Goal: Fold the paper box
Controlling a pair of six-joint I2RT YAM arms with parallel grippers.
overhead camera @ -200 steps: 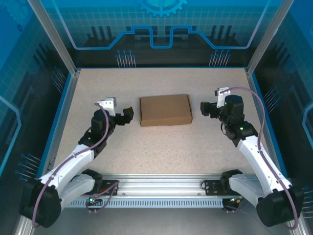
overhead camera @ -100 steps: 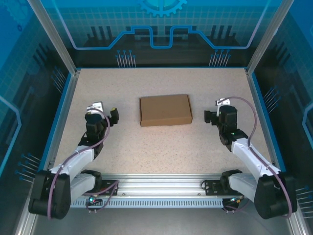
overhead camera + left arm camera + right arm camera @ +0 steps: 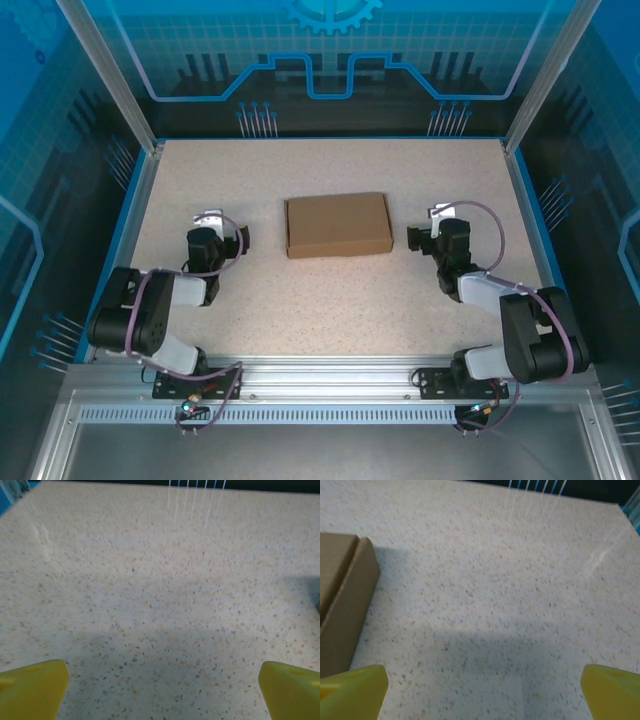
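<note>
The paper box (image 3: 338,224) lies in the middle of the table as a closed, shallow brown cardboard rectangle. My left gripper (image 3: 230,236) hangs low to its left, apart from it. In the left wrist view that gripper (image 3: 162,692) is open, its yellow fingertips (image 3: 31,689) wide apart over bare tabletop. My right gripper (image 3: 422,236) stands to the right of the box, not touching it. In the right wrist view it (image 3: 482,692) is open too, with nothing between its fingers, and the box's side wall (image 3: 342,610) shows at the left edge.
The speckled tabletop (image 3: 330,300) is bounded by a blue rim and metal frame posts (image 3: 130,150). Both arms are folded back near the metal rail (image 3: 330,385) at the near edge.
Both arms have drawn back and folded down toward their bases, the left gripper moving further from the box. The box has not moved.
</note>
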